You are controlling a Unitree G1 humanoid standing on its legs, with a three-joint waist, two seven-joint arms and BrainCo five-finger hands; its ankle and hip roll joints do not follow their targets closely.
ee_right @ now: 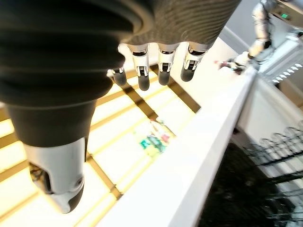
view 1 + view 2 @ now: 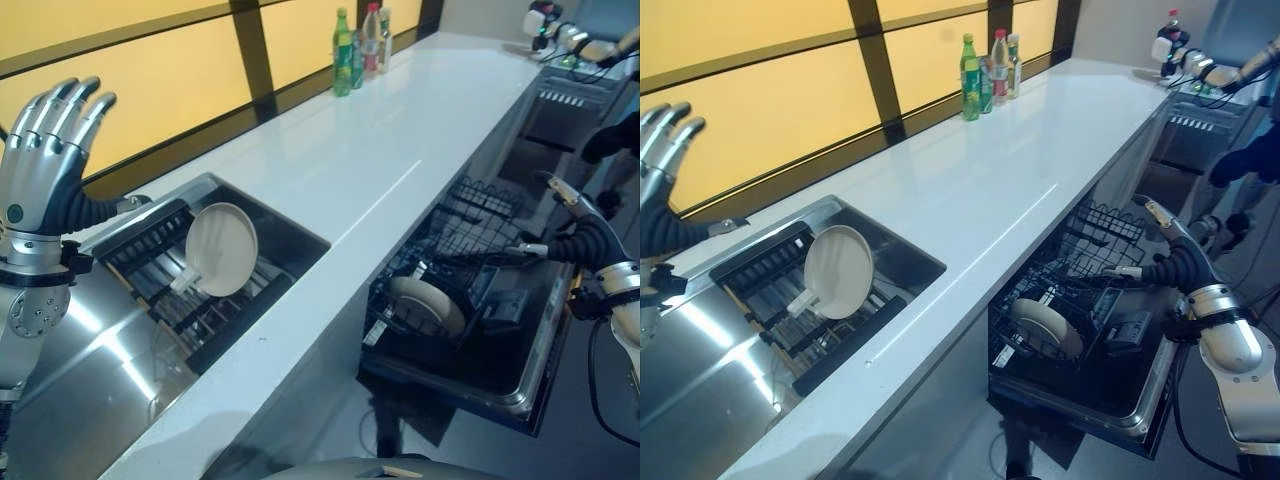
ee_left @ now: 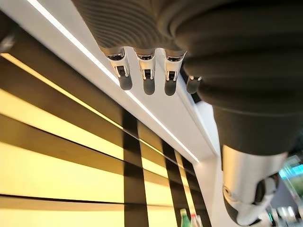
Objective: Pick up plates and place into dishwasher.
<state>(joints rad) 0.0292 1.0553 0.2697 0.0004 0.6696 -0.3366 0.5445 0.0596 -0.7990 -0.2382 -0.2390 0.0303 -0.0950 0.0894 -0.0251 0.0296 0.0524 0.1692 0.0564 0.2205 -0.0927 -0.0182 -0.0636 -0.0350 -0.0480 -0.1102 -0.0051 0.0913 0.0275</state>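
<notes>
A cream plate (image 2: 222, 248) stands on edge in the dark rack (image 2: 160, 262) inside the sink. A second pale plate (image 2: 428, 304) stands in the lower rack of the open dishwasher (image 2: 480, 330) under the counter. My left hand (image 2: 45, 150) is raised high at the left, well above and left of the sink, fingers straight and holding nothing. My right hand (image 2: 580, 235) hovers over the dishwasher's right side, fingers straight, with nothing in it.
A long white counter (image 2: 380, 150) runs between sink and dishwasher. Several bottles (image 2: 358, 45) stand at its far edge by the yellow window panels. The steel drainboard (image 2: 110, 370) lies at the lower left. Another robot (image 2: 1200, 60) stands at the far right.
</notes>
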